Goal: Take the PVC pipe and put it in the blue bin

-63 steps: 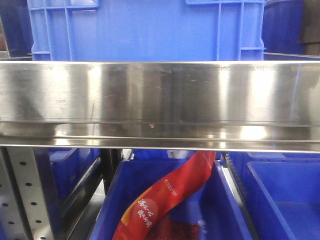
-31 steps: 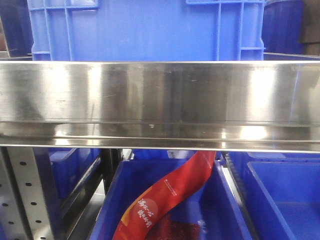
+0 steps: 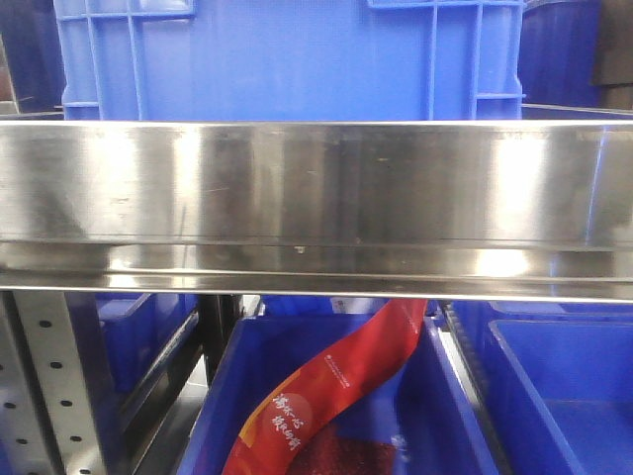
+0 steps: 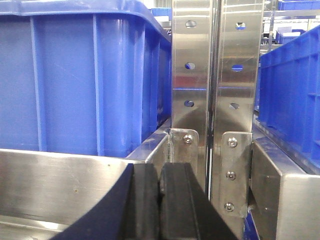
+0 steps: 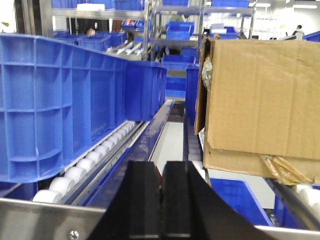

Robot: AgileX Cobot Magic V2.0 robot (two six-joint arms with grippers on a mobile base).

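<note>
Blocking the front view, a steel rail (image 3: 316, 183) crosses a blue bin (image 3: 297, 59).

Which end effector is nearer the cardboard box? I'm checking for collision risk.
Right. The right end effector sits just below and left of the cardboard box, fingers together. The left end effector faces a blue bin and steel upright; no box shows there.
</note>
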